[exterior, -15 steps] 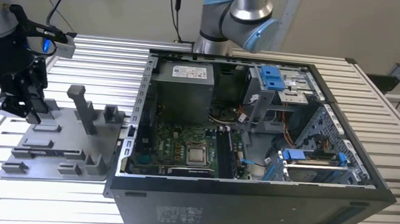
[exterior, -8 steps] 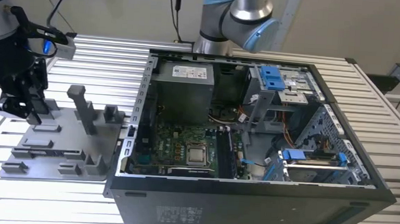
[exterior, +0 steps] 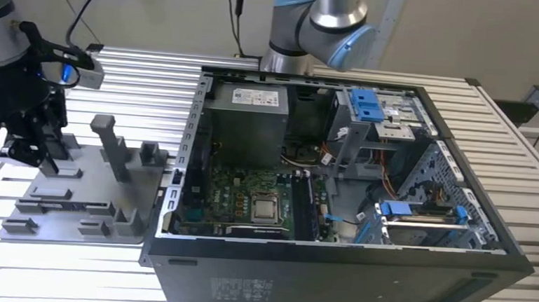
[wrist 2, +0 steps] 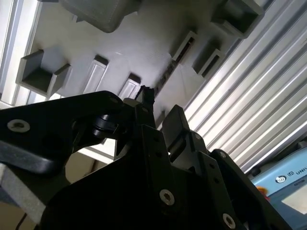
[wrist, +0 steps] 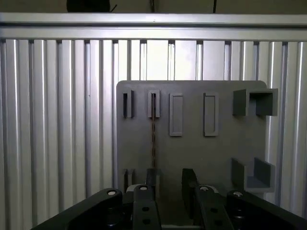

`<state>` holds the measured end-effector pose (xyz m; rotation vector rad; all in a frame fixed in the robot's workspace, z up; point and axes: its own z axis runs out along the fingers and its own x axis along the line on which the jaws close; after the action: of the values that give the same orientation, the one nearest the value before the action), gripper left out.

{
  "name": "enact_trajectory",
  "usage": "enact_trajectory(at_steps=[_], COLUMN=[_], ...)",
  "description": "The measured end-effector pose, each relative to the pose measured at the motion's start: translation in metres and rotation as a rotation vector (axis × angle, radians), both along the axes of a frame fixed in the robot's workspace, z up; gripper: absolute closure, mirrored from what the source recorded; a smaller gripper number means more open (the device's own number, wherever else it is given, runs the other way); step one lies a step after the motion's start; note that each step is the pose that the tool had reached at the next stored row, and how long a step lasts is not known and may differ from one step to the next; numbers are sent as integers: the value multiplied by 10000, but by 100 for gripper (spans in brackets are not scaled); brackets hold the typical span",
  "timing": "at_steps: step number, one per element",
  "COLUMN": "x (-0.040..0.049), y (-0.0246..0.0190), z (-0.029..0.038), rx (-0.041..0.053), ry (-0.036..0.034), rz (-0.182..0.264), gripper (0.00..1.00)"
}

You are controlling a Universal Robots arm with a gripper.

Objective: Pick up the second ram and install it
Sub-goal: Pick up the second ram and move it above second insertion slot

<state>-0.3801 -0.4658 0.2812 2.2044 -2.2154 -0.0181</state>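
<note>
I find the gripper at the exterior view's left, hanging low over the grey holder tray; the tray lies flat on the slatted aluminium table, its posts and pockets upright.

In the first wrist view the second ram stands on edge in one of the tray's narrow slots, showing as a thin dark line across the tray floor; the second wrist view gives the same stick seated in its slot, just beyond the fingertips.

The two fingers stand apart with a clear gap between them and grip nothing. The stick's near end runs up to one finger rather than into the gap; I cannot tell whether they touch.

Moving right in the exterior view, the open computer case sits just beside the tray, side panel off; the green motherboard lies in its floor, well apart from the gripper. The ram is not yet lifted from the tray.
</note>
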Motion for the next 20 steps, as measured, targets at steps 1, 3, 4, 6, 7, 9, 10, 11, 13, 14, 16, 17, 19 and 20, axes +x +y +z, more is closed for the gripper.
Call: enact_trajectory(at_steps=[1, 3, 4, 6, 7, 9, 10, 11, 13, 14, 16, 17, 19, 20], x=[-3, -8, -10, -14, -16, -24, -28, -30, -34, -35, -36, -36, -35, -35], y=[-4, -16, -25, -42, -50, -63, -69, -74, -83, -87, -89, -89, -90, -90], z=[-18, -54, -72, -109, -126, -162, -180, -197, -233, -247, -263, -263, -263, -264], rx=[0, -1, -1, -1, 0, -1, 0, -1, 0, 0, -1, -2, -2, -2], ry=[0, 0, 0, 0, -1, 0, -1, 0, 0, -1, 0, 1, 2, 1], rz=[-5, -25, -34, -49, -56, -80, -94, -107, -122, -126, -128, -128, -127, -127], gripper=[64, 64, 64, 64, 64, 64, 64, 64, 64, 64, 64, 64, 64, 64])
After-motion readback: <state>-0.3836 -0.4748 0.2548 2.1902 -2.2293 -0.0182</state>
